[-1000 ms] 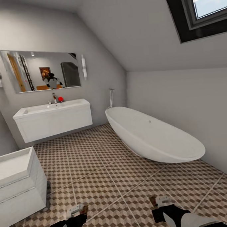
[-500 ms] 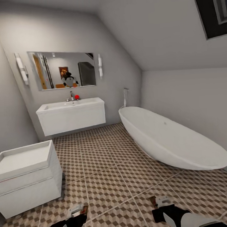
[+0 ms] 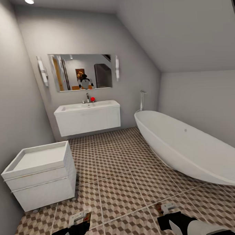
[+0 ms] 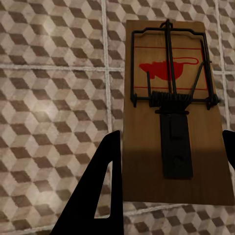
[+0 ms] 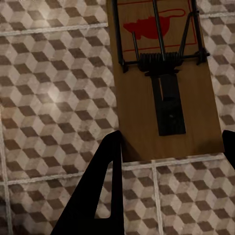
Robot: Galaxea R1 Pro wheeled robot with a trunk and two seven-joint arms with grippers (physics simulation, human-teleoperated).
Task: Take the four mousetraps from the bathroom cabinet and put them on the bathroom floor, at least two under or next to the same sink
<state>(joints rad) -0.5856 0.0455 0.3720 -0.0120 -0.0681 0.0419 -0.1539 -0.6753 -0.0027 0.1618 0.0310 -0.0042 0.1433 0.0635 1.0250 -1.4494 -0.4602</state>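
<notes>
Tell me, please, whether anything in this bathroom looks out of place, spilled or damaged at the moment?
Nothing stands out. The sink, bathtub and low white cabinet sit square and intact, and the bathroom floor shows no spill. Each gripper holds a mousetrap flat between its fingers.

A mousetrap (image 4: 176, 115) sits between the left gripper (image 4: 169, 181)'s two black fingers (image 4: 100, 191) — a tan wooden board carrying a black wire bar, a coil spring across its middle and a dark metal plate running from the spring toward the gripper. A red mouse silhouette is printed on the board beyond the spring, inside a thin red outline. The fingers flank the board's near end, one on each long side, and the board's edges meet them. Behind the mousetrap lies the bathroom floor (image 4: 54, 98) — tiles in a brown, beige and white cube pattern, crossed by pale grout lines.
</notes>
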